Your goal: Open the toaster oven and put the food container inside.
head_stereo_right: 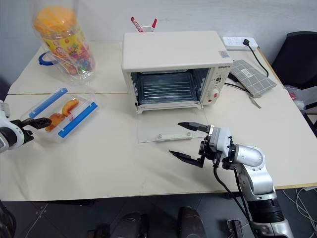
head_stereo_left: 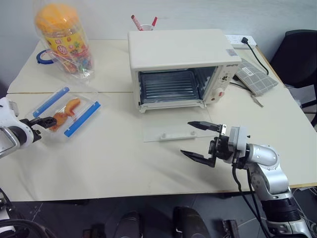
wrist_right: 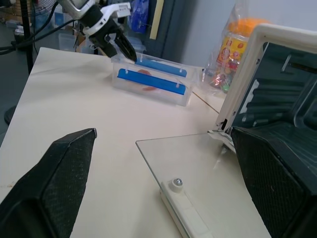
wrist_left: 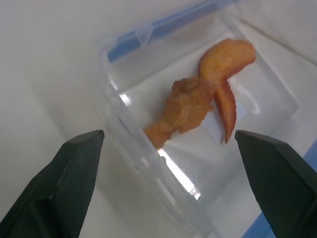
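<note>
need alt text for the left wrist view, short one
Two open black pincer fingers frame a clear plastic food container lying on a pale table. Inside it are orange-brown food pieces, and a blue clip bar runs along its far side.

one toaster oven [head_stereo_left: 178,64], one food container [head_stereo_left: 67,112], one snack jar [head_stereo_left: 63,39], two claws [head_stereo_left: 200,141] [head_stereo_left: 43,121]

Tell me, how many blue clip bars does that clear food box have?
2. One blue bar runs along the food container's far long side, the other blue bar along its near long side, toward the toaster oven. The left claw hovers at the box's end.
</note>
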Robot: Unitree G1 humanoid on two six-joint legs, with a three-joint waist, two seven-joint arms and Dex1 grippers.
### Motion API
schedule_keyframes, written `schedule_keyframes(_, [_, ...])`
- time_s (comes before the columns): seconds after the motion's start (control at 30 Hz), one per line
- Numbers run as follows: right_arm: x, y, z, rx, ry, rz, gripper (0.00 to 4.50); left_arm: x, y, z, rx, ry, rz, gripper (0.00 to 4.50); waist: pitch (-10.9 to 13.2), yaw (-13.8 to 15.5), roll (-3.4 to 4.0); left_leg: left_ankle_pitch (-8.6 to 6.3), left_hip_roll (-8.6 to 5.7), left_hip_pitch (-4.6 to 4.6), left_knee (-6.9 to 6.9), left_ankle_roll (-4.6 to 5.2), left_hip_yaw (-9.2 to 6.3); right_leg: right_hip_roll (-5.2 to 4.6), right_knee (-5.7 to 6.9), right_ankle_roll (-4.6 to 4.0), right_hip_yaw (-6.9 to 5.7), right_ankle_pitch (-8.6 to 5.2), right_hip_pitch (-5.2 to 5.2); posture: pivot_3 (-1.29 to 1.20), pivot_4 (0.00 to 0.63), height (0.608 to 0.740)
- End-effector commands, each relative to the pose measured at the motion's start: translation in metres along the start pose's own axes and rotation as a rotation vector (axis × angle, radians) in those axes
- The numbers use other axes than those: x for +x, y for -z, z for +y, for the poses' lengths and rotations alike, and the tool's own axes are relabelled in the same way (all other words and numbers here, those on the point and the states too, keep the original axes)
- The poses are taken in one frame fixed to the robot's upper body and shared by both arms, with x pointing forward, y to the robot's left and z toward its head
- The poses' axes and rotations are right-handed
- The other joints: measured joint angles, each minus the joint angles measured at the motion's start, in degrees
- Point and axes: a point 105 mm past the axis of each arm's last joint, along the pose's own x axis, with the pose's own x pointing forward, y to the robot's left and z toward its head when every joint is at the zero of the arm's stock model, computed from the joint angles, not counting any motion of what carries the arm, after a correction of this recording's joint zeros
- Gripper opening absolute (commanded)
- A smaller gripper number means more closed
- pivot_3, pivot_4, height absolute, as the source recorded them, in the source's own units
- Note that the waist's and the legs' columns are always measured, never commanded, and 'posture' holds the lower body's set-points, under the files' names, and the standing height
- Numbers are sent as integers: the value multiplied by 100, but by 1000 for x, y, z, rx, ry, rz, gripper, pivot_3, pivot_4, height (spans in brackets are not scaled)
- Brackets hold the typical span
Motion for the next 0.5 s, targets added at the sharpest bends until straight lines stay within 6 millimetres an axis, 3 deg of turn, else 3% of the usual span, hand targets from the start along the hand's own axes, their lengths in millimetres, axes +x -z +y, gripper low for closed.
schedule_keyframes(0.03, [-1, -10, 2, -41, 28, -24, 4500, 5, -5, 0, -1, -13, 7, 4303, 0, 5, 0, 0, 1, 0, 0, -1, 1, 0, 0, 0, 1, 0, -1, 0, 150, 740])
schedule_keyframes(0.13, [-3, -11, 1, -48, 51, -19, 4500, 8, -2, 6, 14, -43, 33, 3639, 0, 1, -1, 0, 0, 0, 0, -1, 8, 1, 1, 0, 8, 0, -4, 0, 150, 740])
schedule_keyframes(0.37, [-7, -11, 1, -59, 73, -4, 4500, 9, -4, 12, 34, -68, 24, 1522, -1, 5, -1, 0, 2, 0, 0, -2, 13, 0, 3, 0, 11, 0, -8, 0, 150, 740])
schedule_keyframes(0.5, [-10, -10, 0, -65, 82, 10, 4500, 3, -17, 16, 70, -80, -30, 380, -1, -3, -1, 0, 3, 3, 0, -3, 15, 0, 4, 0, 13, 0, -8, 0, 150, 740])
